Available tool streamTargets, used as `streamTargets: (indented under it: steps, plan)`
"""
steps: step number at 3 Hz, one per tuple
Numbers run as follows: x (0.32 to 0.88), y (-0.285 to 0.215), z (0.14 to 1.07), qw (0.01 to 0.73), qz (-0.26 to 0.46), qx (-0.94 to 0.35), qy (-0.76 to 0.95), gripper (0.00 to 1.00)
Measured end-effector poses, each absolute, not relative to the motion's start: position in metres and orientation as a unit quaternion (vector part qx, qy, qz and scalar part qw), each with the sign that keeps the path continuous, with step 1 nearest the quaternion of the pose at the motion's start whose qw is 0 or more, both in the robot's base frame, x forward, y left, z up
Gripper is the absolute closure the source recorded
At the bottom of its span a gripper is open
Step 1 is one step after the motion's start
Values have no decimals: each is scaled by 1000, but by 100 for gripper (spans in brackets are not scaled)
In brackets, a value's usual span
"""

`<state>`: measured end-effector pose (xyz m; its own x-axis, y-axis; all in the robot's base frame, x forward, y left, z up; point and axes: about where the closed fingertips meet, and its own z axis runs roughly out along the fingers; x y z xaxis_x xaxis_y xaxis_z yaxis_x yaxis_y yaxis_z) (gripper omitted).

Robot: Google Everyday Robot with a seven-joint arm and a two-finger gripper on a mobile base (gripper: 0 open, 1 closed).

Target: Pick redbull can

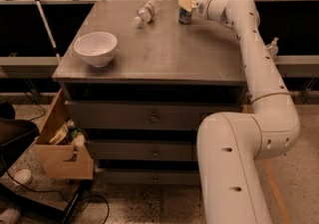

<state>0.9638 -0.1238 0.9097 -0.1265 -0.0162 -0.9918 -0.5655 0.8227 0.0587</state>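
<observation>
The redbull can stands upright near the back right of the grey metal cabinet top. Its top and its blue and silver lower part show. My gripper reaches in from the right at the end of the white arm. It sits at the can's middle and covers it. The can's base rests on the cabinet top.
A clear plastic water bottle lies on its side left of the can. A white bowl stands at the front left. Drawers run below the top. An open cardboard box sits on the floor at the left.
</observation>
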Motion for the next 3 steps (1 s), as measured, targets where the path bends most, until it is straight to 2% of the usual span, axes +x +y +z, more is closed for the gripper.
streamTargets:
  steps: [1,3]
  plan:
    - [960,-124,914,621,212,-207,726,100]
    - [907,-185,994,621,168,-233,729,100]
